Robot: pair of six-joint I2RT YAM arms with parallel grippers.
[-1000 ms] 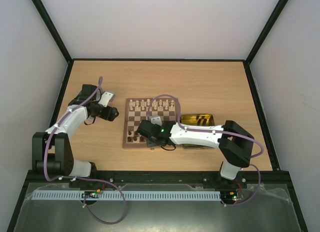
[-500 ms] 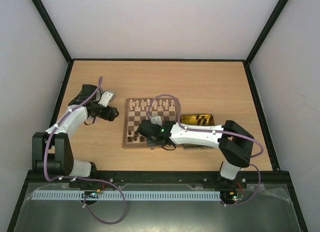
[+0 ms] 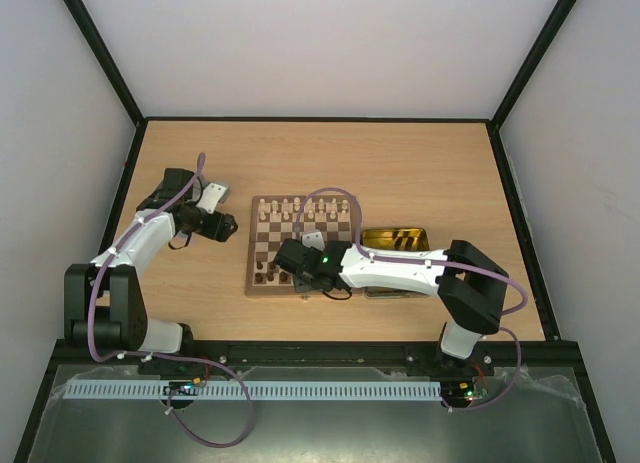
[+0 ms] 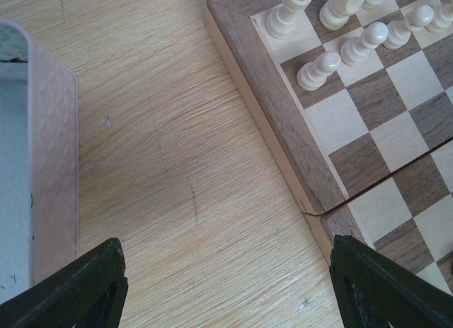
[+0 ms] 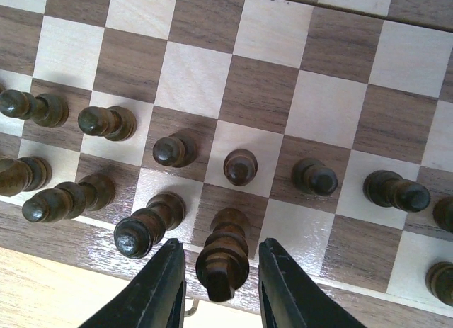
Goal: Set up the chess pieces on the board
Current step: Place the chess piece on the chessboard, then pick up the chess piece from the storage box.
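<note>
The right jaws sit parted around a dark piece [image 5: 223, 261] standing on the board [image 5: 325, 108] at its back row, likely placing it; the left jaws gape empty.

The tabletop [image 3: 400, 163] is pale wood with a fine grain, filling the enclosure from the near rail to the far wall. The board [image 3: 250, 253] lies flat on it, left of centre and nearer the near edge than the far one. Just right of the board lies a tin [image 3: 395, 230] with a yellow lining, open side up. The near edge of the tin shows on the near side of the right arm, which hides part of the tin.
</note>
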